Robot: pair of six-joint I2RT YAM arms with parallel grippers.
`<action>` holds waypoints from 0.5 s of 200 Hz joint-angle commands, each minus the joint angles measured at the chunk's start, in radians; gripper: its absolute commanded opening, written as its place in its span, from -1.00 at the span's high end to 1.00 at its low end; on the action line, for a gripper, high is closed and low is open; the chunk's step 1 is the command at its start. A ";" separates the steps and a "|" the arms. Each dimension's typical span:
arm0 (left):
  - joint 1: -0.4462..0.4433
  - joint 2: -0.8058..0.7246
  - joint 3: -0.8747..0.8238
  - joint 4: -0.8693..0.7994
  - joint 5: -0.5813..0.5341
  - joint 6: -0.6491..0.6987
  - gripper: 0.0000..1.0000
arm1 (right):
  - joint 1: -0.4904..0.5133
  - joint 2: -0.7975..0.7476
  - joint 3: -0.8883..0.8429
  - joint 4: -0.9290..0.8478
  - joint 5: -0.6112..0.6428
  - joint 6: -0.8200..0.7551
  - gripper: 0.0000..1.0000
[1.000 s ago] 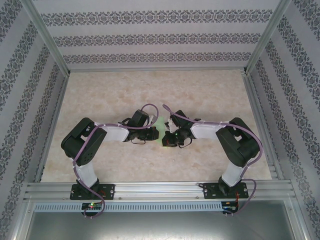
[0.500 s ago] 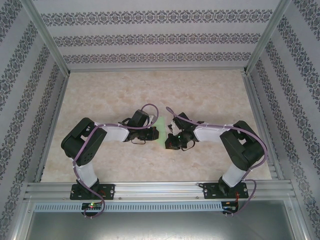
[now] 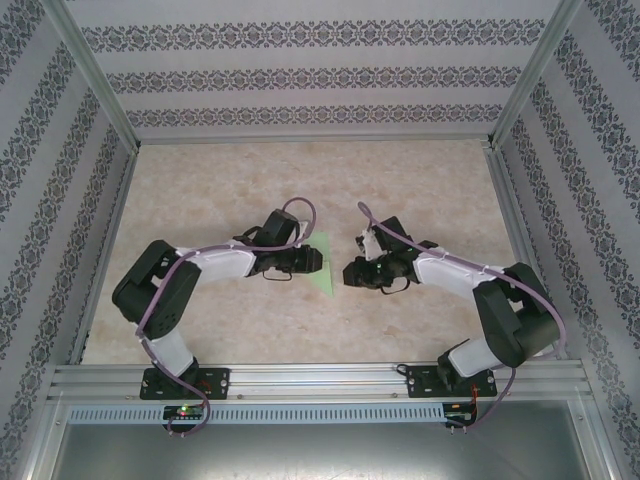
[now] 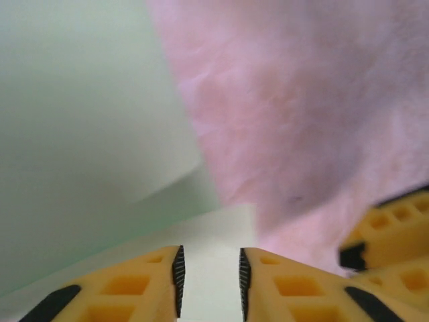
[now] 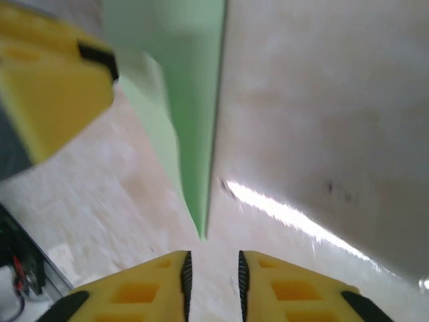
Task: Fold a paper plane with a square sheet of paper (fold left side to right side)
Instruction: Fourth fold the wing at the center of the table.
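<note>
**Plane lies loose between two part-open grippers**

Overhead, mid-frame: the paper plane [image 3: 325, 284] is pale mint, narrow and creased, its long axis running up-down. The left gripper [image 3: 313, 262] is nearer, over its left edge, and the right gripper [image 3: 348, 272] sits just right. Both jaws are narrowly parted, gripping nothing.

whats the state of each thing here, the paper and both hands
paper plane: folded to a narrow point, lying on the table
left hand: fingers slightly apart, right at the paper; unclear whether it pinches any
right hand: fingers slightly apart, empty, the plane's tip just ahead of it
</note>
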 commanded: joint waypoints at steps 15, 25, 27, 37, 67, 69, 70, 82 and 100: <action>0.053 -0.145 -0.013 -0.099 -0.051 -0.038 0.08 | -0.011 0.047 0.029 0.207 -0.078 -0.058 0.15; 0.071 -0.167 -0.046 -0.099 -0.061 -0.062 0.04 | -0.008 0.076 0.045 0.235 -0.105 -0.065 0.11; 0.075 -0.170 -0.053 -0.097 -0.061 -0.070 0.03 | -0.007 0.081 0.047 0.239 -0.104 -0.066 0.10; 0.091 -0.186 -0.096 -0.074 -0.060 -0.102 -0.03 | -0.002 0.104 0.061 0.250 -0.099 -0.077 0.06; 0.112 -0.208 -0.192 -0.015 -0.057 -0.184 -0.19 | 0.019 0.201 0.110 0.248 -0.092 -0.101 0.05; 0.112 -0.207 -0.196 -0.012 -0.056 -0.188 -0.19 | 0.021 0.206 0.113 0.247 -0.090 -0.102 0.06; 0.112 -0.207 -0.198 -0.011 -0.055 -0.191 -0.19 | 0.022 0.210 0.115 0.245 -0.090 -0.102 0.06; 0.111 -0.201 -0.213 0.008 -0.046 -0.209 -0.21 | 0.029 0.242 0.135 0.237 -0.085 -0.109 0.11; 0.111 -0.192 -0.231 0.041 -0.031 -0.228 -0.23 | 0.037 0.275 0.153 0.245 -0.087 -0.109 0.25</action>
